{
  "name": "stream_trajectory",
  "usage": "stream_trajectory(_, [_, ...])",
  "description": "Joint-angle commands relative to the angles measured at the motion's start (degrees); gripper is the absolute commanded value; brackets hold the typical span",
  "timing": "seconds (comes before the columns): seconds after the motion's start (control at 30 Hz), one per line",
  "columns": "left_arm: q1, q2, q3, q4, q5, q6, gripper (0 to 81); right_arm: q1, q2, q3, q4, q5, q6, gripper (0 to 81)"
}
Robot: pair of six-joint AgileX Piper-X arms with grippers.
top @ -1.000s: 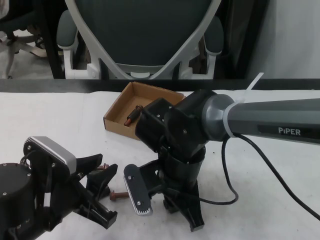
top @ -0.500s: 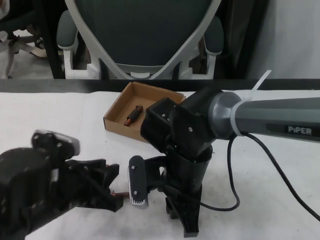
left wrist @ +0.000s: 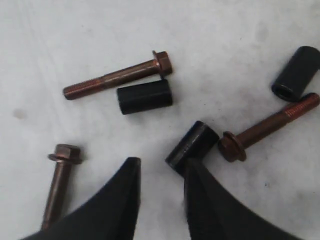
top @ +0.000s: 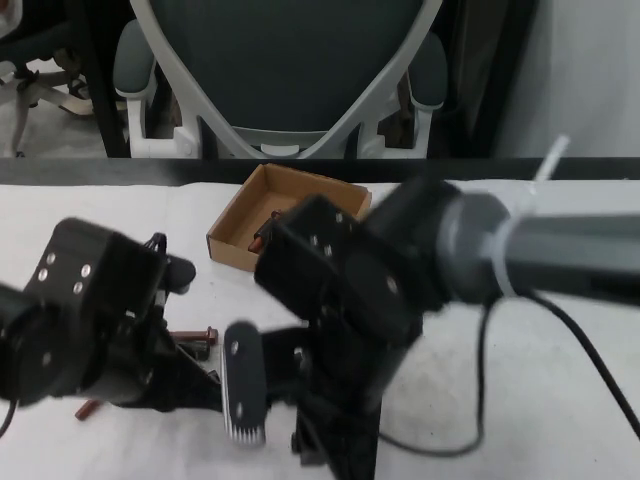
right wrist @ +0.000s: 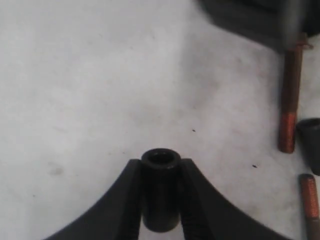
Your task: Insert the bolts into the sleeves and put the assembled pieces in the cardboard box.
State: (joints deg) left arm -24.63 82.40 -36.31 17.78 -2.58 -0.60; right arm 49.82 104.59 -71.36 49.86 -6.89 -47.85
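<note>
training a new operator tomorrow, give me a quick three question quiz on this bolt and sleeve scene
1. True or false: the right gripper is shut on a black cylindrical sleeve.
2. In the left wrist view, how many copper-coloured hex-head bolts lie on the white bench? A) one B) three C) six
3. Fill in: the left gripper is ___.

Key: 1 true; 2 B; 3 open.
</note>
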Motion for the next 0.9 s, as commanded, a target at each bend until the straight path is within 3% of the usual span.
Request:
stream_trajectory(0.0, [0.0, -0.7, -4.2, 6.7, -5.3, -0.7, 29.1, 2.1, -4.2, 6.3, -9.0, -1.1, 2.2, 0.2])
stream_trajectory(0.27, [0.2, -0.6, -11.5, 17.2, -13.8, 4.1, 29.1, 5.4, -11.3, 13.5, -17.4, -6.2, 11.7, 0.2])
stream_trajectory(0.43, [0.3, -0.1, -12.3, 18.0, -15.5, 8.6, 29.1, 8.0, -15.4, 15.6, -21.1, -7.3, 16.1, 0.2])
stream_trajectory(0.7, [6.5, 5.0, -12.3, 20.6, -12.4, 9.2, 29.1, 12.0, -20.5, 18.9, -24.8, -7.3, 20.5, 0.2])
stream_trajectory(0.87, [7.4, 7.7, -13.0, 20.7, -9.3, 8.3, 29.1, 13.7, -21.2, 20.3, -25.3, -7.2, 20.9, 0.2])
